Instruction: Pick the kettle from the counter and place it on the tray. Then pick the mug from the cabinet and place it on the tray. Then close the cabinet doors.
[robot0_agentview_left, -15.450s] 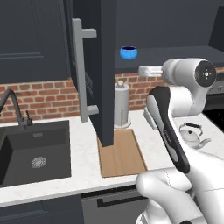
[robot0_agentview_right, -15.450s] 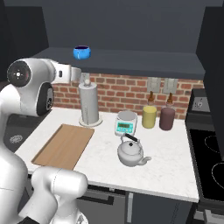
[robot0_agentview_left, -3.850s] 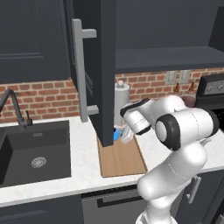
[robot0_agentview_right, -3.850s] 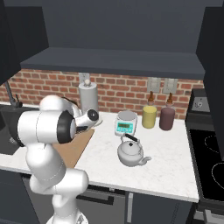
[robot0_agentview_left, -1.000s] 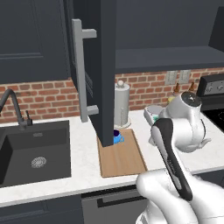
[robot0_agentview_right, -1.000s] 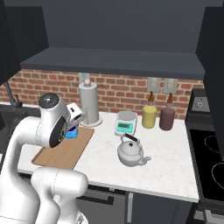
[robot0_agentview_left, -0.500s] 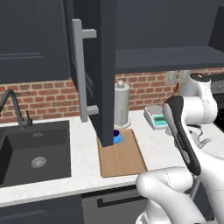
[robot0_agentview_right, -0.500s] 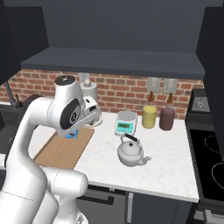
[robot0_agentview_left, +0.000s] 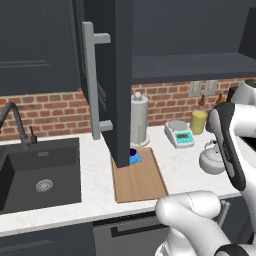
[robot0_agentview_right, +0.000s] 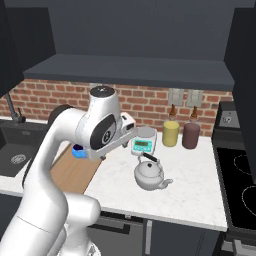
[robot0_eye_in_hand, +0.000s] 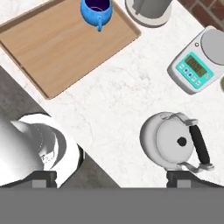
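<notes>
The blue mug (robot0_eye_in_hand: 97, 8) stands upright on the far end of the wooden tray (robot0_eye_in_hand: 57, 43), apart from my hand; it also shows as the mug (robot0_agentview_right: 78, 150) on the tray (robot0_agentview_right: 72, 175), and half hidden behind the open cabinet door (robot0_agentview_left: 117, 75) as the mug (robot0_agentview_left: 133, 156). The silver kettle (robot0_eye_in_hand: 173, 142) sits on the white counter (robot0_eye_in_hand: 118, 96), to the right of the tray, just beyond my right fingertip (robot0_eye_in_hand: 183, 177). My gripper (robot0_eye_in_hand: 113, 178) hangs open and empty above the counter between tray and kettle. The kettle (robot0_agentview_right: 149, 175) stands with its handle up.
A paper-towel roll (robot0_agentview_left: 139, 120) stands behind the tray. A teal scale (robot0_agentview_right: 142, 145), a yellow canister (robot0_agentview_right: 170, 133) and a maroon canister (robot0_agentview_right: 190, 136) line the brick wall. The sink (robot0_agentview_left: 40, 175) lies left, the stove (robot0_agentview_right: 240, 185) right. The door's bar handle (robot0_agentview_left: 90, 80) juts out.
The mug left the cabinet shelf and now stands on the tray, let go. Over the last second my arm swung right, away from the tray and over toward the kettle.
</notes>
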